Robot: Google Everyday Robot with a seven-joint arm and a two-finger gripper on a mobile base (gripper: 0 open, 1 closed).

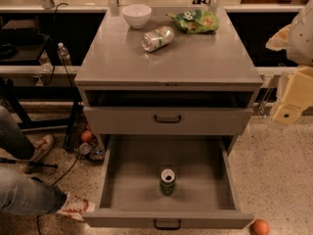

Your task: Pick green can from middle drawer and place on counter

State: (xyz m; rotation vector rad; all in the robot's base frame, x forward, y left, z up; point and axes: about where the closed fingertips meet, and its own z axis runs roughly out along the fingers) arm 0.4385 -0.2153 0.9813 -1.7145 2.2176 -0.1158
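The claw (pixel 287 112), at the right edge, is a blocky cream-yellow shell with one small dark dot, under a rounded whitish arm casing (pixel 303 33).

Middle drawer (pixel 221 180) pulled out, open from above. Green can (pixel 167 182) stands upright near the middle of the drawer floor, apart from all four walls. The closed upper drawer (pixel 167 120) stands over the rear edge. Counter (pixel 195 62): front half bare; bowl (pixel 136 15), dented can (pixel 157 38) and chip bag (pixel 194 21) occupy the back. Gripper (pixel 287 112) hangs right of the cabinet, above open floor.
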